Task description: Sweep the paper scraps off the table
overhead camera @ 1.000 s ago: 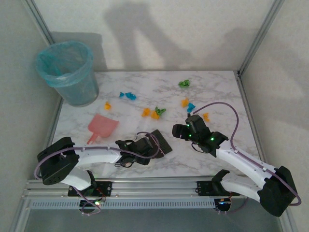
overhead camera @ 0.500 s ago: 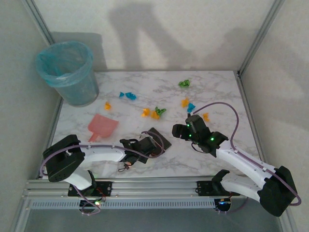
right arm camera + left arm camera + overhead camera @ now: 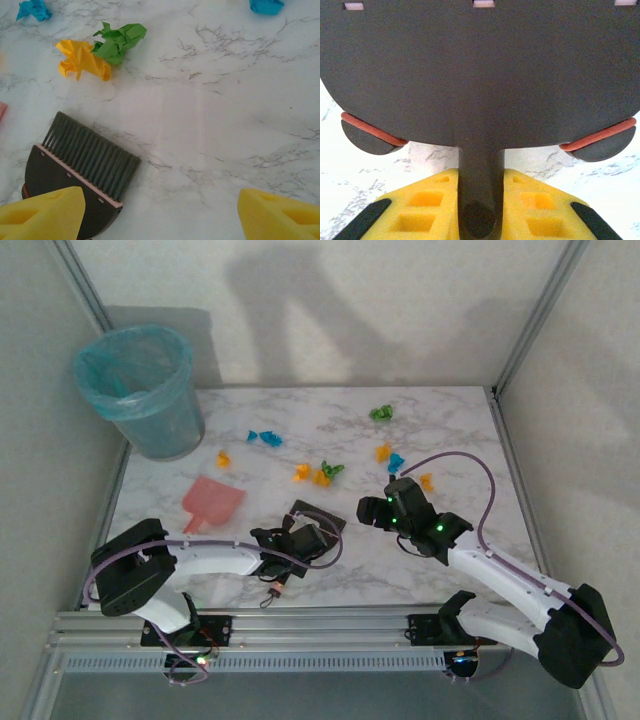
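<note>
Paper scraps lie scattered over the far half of the table point(image 3: 440, 420): a green wad point(image 3: 381, 413), a blue wad point(image 3: 265, 437), orange wads point(image 3: 223, 458) and an orange-and-green pair point(image 3: 325, 474). In the right wrist view that pair shows as an orange wad point(image 3: 82, 60) touching a green wad point(image 3: 119, 40). My left gripper point(image 3: 300, 542) is shut on the handle point(image 3: 479, 200) of a dark brush point(image 3: 315, 518), whose head point(image 3: 480, 75) points away from me. My right gripper point(image 3: 160, 220) hangs open over bare marble just right of the brush bristles point(image 3: 87, 160).
A flat pink dustpan point(image 3: 212, 502) lies left of the brush. A blue-lined bin point(image 3: 140, 390) stands at the far left corner. Aluminium rails edge the table, and more wads point(image 3: 396, 462) sit just beyond my right gripper point(image 3: 375, 508).
My left arm has turned the brush, so its head has shifted left and further from me and its handle now points toward the near edge. The right arm has stayed put.
</note>
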You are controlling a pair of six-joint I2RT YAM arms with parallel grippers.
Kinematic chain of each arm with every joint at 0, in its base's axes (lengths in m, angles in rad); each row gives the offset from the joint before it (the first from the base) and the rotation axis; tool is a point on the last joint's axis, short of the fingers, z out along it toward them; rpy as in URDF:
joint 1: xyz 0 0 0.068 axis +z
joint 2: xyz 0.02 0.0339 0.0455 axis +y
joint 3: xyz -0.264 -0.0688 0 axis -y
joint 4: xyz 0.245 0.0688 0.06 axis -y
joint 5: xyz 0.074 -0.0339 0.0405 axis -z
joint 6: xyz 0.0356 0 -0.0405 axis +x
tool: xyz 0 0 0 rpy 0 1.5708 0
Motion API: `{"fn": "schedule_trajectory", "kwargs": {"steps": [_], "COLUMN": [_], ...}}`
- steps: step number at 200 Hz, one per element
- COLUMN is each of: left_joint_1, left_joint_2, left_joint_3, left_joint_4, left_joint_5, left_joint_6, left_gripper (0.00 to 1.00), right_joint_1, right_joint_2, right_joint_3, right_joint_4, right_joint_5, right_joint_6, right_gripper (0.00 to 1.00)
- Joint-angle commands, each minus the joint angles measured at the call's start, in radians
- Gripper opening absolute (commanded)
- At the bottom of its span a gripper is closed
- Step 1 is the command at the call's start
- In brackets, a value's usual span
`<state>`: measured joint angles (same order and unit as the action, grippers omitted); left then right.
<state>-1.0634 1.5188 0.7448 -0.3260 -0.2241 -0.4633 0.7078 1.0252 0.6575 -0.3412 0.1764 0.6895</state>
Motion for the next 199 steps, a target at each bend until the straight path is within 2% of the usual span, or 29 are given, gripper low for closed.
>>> {"fn": "schedule_trajectory", "kwargs": {"steps": [1,27,108,147,181,199], "left_joint_1": [-0.007,-0.007,-0.007,0.000,0.036,0.082], "left_joint_2": [-0.052,-0.108,-0.331,-0.365,-0.347,-0.329], "left_joint_3": [0.040,0.047,0.095,0.203,0.277,0.287], "left_joint_4": [0.003,0.016,-0.001,-0.032,0.043,0.091], "left_joint_5": [-0.090,-0.115,-0.056,-0.138,-0.194,-0.185], "left_joint_6": [-0.003,-0.034,-0.181,-0.397,-0.609,-0.745], "left_gripper": [0.00,0.00,0.00,0.00,0.00,0.00], "right_joint_1": [0.005,0.005,0.005,0.006,0.007,0.006], "right_joint_2": [-0.031,-0.053,-0.183,-0.318,-0.430,-0.466], "right_joint_3": [-0.019,-0.028,-0.100,-0.202,-0.312,-0.332], "right_joint_4": [-0.016,-0.016,0.062,0.197,0.357,0.388], "right_joint_5": [0.044,0.060,0.050,-0.007,-0.092,-0.116], "right_joint_6": [0.014,0.016,-0.002,-0.036,-0.060,-0.073], "right_gripper": [0.80,0.81,0.81,0.80,0.80,0.80]}}
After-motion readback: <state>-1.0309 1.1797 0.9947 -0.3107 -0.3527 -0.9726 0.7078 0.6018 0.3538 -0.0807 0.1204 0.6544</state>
